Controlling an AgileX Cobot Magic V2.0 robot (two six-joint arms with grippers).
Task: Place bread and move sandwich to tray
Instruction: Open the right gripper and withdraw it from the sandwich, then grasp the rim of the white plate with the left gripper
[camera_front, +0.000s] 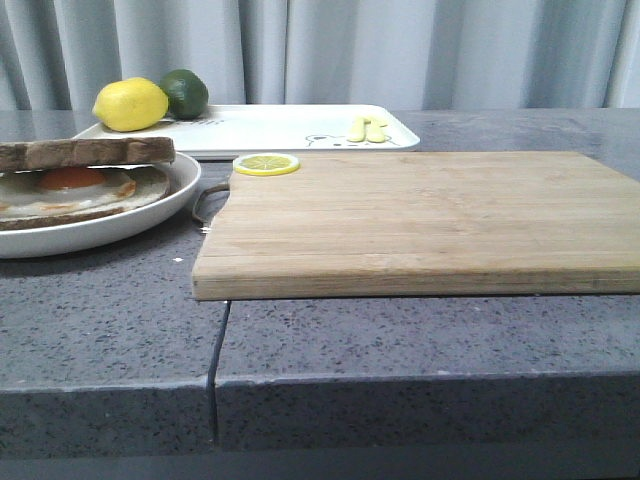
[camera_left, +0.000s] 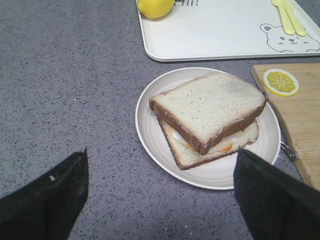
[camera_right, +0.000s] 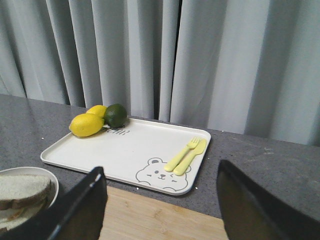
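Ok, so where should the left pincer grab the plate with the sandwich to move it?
Probably by the bare rim of the plate on the side away from the cutting board, coming from above. The sandwich covers the middle, and the open left pincer already hovers near that edge.

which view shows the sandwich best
The left wrist view: the sandwich is seen whole from above on its plate, top slice skewed over the egg. The front view shows it side-on, cut off at the frame edge. The right wrist view catches only a corner.
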